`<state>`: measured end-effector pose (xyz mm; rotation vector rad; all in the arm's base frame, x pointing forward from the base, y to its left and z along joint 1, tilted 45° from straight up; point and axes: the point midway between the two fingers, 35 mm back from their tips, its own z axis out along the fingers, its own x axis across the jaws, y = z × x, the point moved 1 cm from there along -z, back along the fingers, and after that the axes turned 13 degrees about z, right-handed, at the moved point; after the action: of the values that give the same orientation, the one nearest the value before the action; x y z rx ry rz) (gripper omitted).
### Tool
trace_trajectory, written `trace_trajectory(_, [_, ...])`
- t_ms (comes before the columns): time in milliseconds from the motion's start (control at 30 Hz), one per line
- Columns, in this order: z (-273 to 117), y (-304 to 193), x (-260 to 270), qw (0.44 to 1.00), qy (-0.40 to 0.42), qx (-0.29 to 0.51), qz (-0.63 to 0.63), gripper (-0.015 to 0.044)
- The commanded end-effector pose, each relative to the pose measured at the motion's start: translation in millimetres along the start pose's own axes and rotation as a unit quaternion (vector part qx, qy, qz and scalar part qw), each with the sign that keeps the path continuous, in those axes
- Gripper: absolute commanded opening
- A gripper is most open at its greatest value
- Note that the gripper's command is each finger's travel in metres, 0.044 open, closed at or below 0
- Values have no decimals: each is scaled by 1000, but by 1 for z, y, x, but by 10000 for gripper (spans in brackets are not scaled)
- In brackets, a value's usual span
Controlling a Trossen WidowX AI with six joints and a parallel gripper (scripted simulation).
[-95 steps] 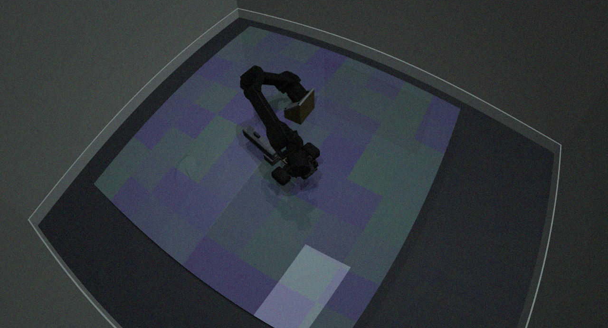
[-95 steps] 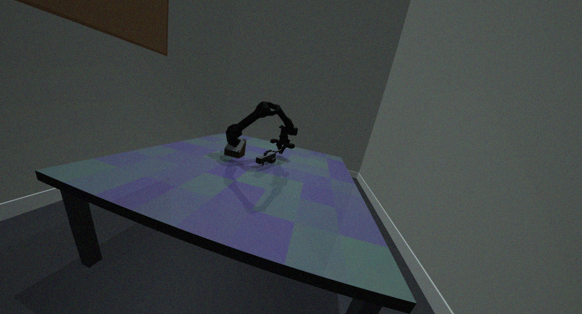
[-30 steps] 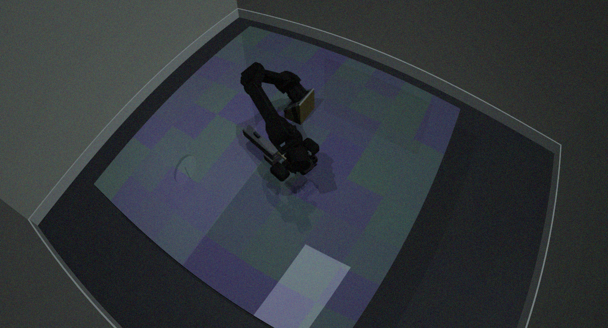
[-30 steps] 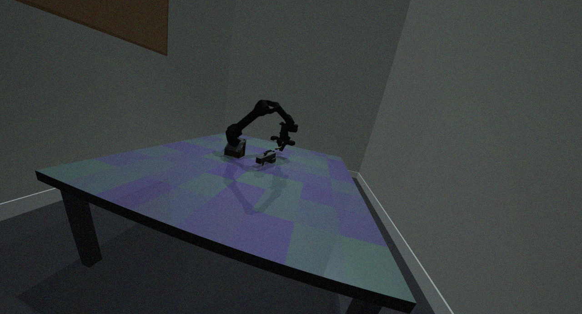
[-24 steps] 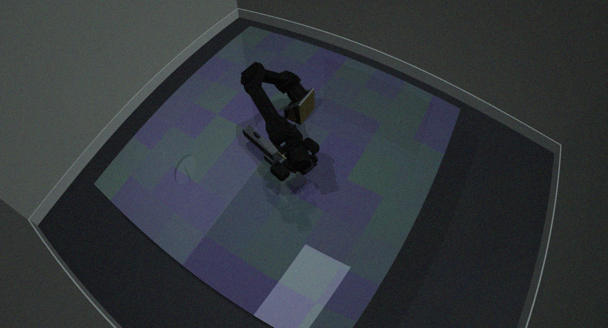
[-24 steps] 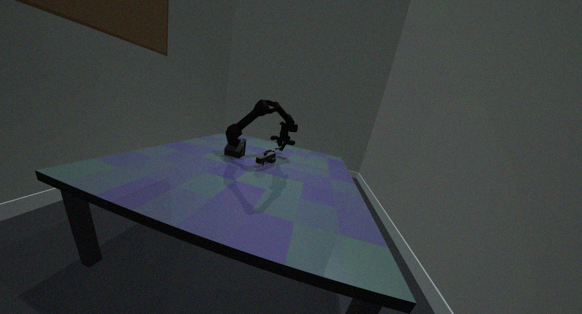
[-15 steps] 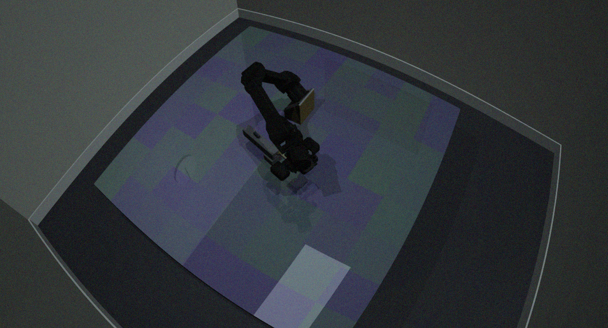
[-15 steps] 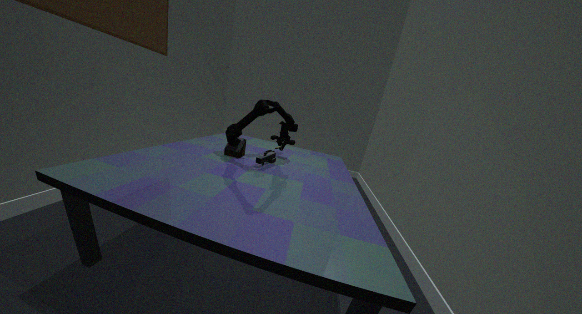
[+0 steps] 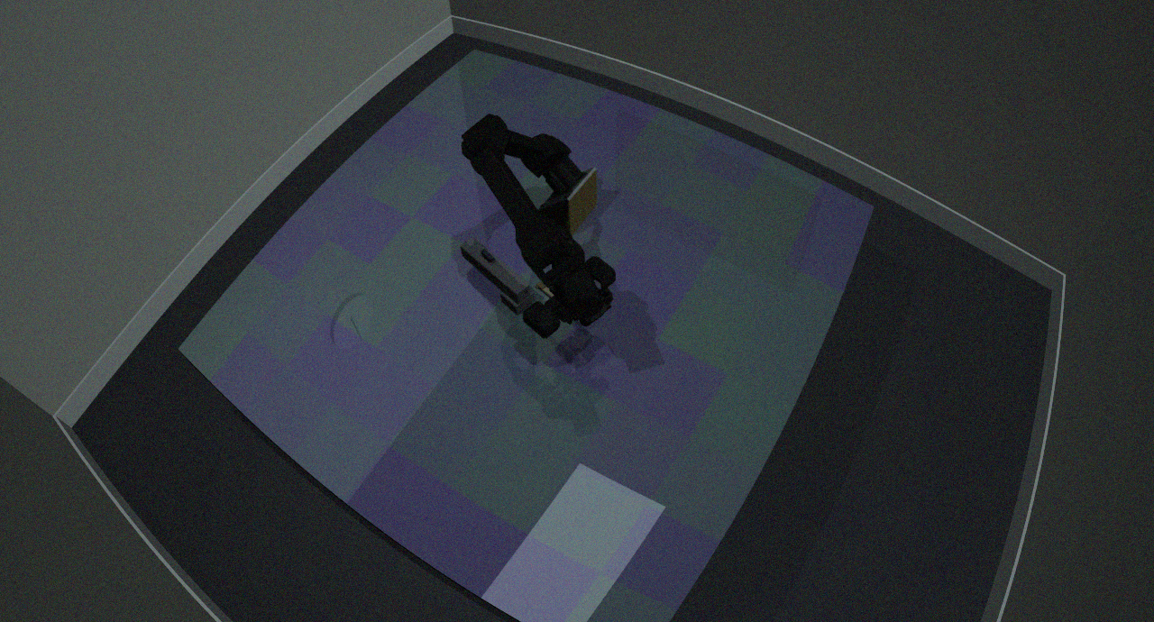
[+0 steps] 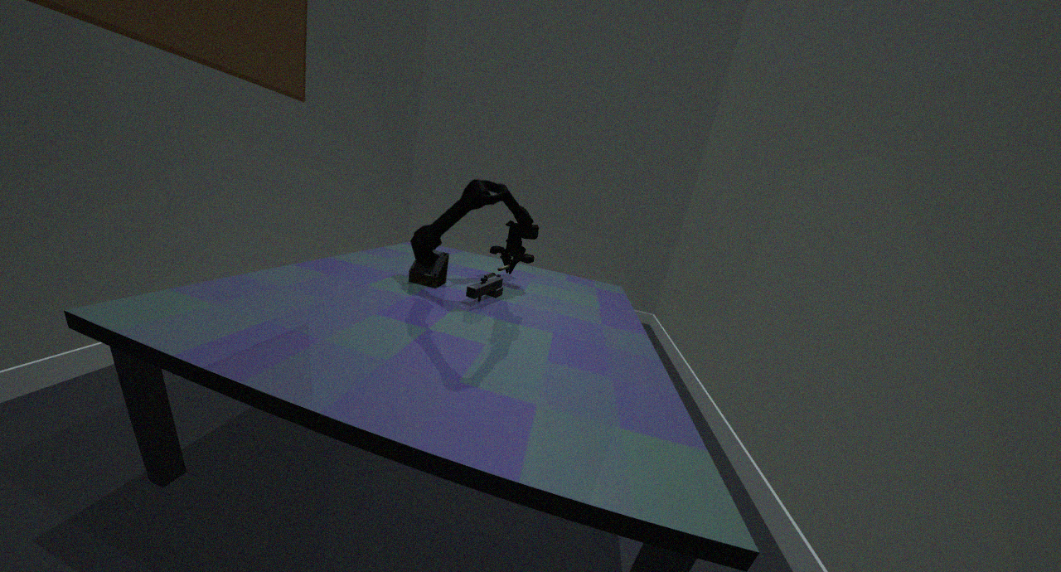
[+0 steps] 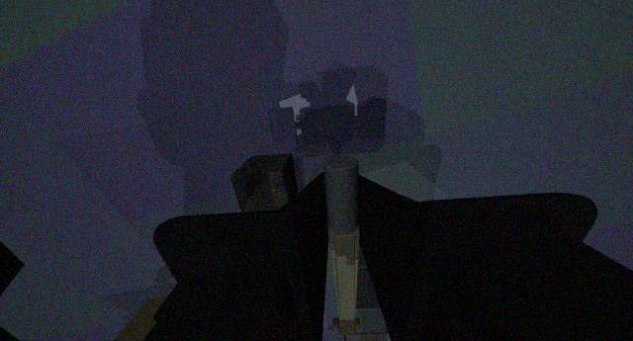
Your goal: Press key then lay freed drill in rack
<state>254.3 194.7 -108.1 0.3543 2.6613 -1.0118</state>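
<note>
My gripper point(image 9: 563, 305) point(image 10: 510, 270) point(image 11: 335, 178) points down and is shut on the drill point(image 11: 346, 282), a grey cylinder with a slim tan length. The drill's tan end point(image 9: 543, 288) point(image 10: 503, 267) sticks out towards the long grey holder point(image 9: 493, 273) point(image 10: 484, 287). In the exterior view that end looks a little above the holder; I cannot tell whether they touch. A small dark raised part point(image 9: 488, 255) on the holder may be the key. A dark brown block point(image 11: 264, 183) in the wrist view, left of the fingertips, may be the rack; the arm seems to hide it in the top view.
The arm's base point(image 9: 582, 200) point(image 10: 428, 272) stands behind the holder, with a yellow face. The arm's links arch above the patchwork table point(image 9: 323, 392) point(image 10: 445, 428). A faint round outline point(image 9: 352, 318) shows left of the holder. The room is dim, and shadows lie under the gripper.
</note>
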Motion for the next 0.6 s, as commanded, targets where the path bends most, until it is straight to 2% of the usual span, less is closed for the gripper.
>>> trace_trajectory(0, [0, 0, 9, 1000, 0, -1, -1, 0])
trace_trajectory(567, [1, 0, 35, 1000, 1, -1, -1, 0])
